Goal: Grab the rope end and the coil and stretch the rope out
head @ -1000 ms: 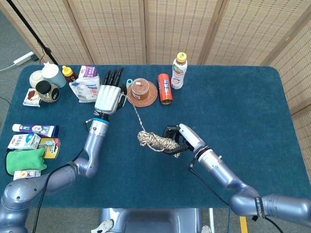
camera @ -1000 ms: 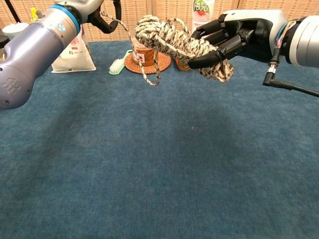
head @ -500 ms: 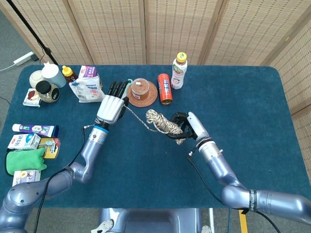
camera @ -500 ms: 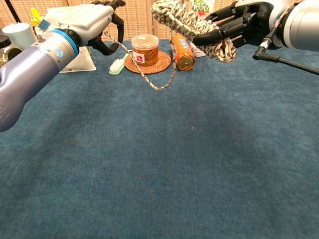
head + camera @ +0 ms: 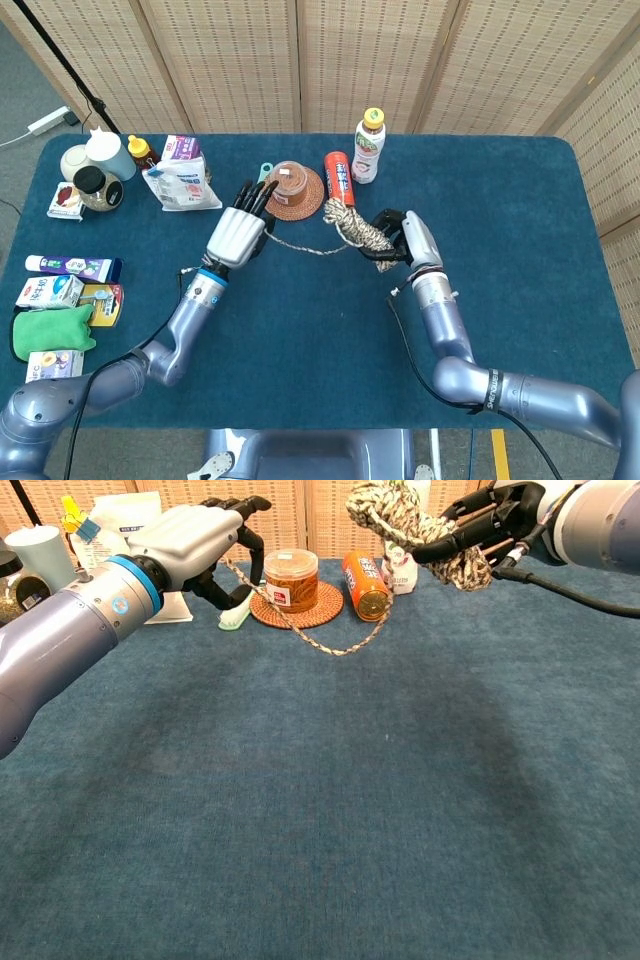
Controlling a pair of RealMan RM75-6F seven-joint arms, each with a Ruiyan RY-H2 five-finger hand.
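So the right robot hand (image 5: 396, 236) has its fingers wrapped around the coil (image 5: 358, 228), holding it up off the table (image 5: 520, 230), just in front of the orange can (image 5: 338, 182). In the chest view the coil (image 5: 405, 518) sits bunched in that right robot hand (image 5: 478, 522), up above the can (image 5: 364, 584).

The left robot hand (image 5: 238, 232) is on the other side of the can, near the wicker coaster (image 5: 300, 203) with the jar (image 5: 291, 180) on it. It grips the rope end (image 5: 232, 568), fingers curled around it in the chest view, where the left robot hand (image 5: 196, 538) shows near the top.

The rope (image 5: 300, 245) runs between the two hands and sags in a loop; in the chest view the rope (image 5: 335, 648) dips down to the table in front of the can, so it's not pulled straight.

A green brush (image 5: 236, 610) lies beside the coaster. A drink bottle (image 5: 369, 144) stands just to the right of the can. Further from the can, past the left robot hand, there's a white bag (image 5: 179, 178).
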